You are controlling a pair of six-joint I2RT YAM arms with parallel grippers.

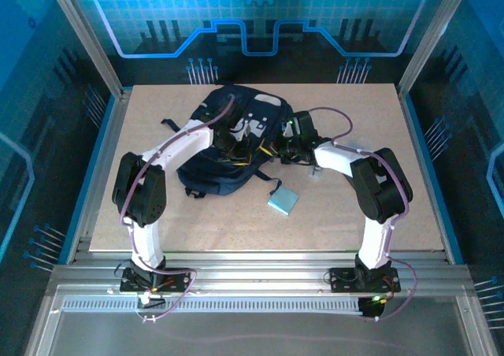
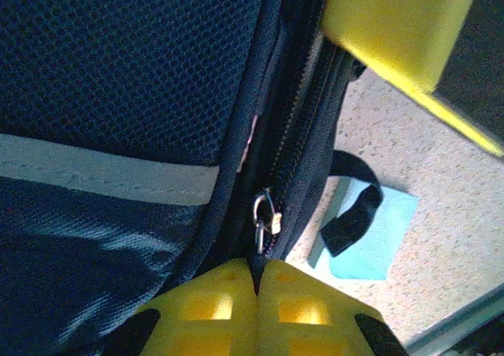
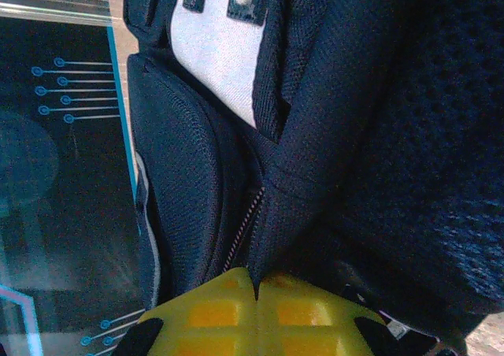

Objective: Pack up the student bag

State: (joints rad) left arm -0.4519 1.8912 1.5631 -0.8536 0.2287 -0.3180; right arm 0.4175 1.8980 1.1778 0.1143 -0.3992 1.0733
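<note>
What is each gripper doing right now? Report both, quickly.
Left gripper: closed, pinching the student bag's zip pull.
Right gripper: closed, pinching the student bag fabric.

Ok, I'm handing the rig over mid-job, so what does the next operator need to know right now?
Left gripper: fingers shut, pinching the end of the student bag's zip pull.
Right gripper: shut on bag fabric beside a zip line.
The bag lies flat at the far centre of the table. A light blue book lies beside it, with a black strap across its corner.
Done: both grips on. Left: open the bag and put the book in.
</note>
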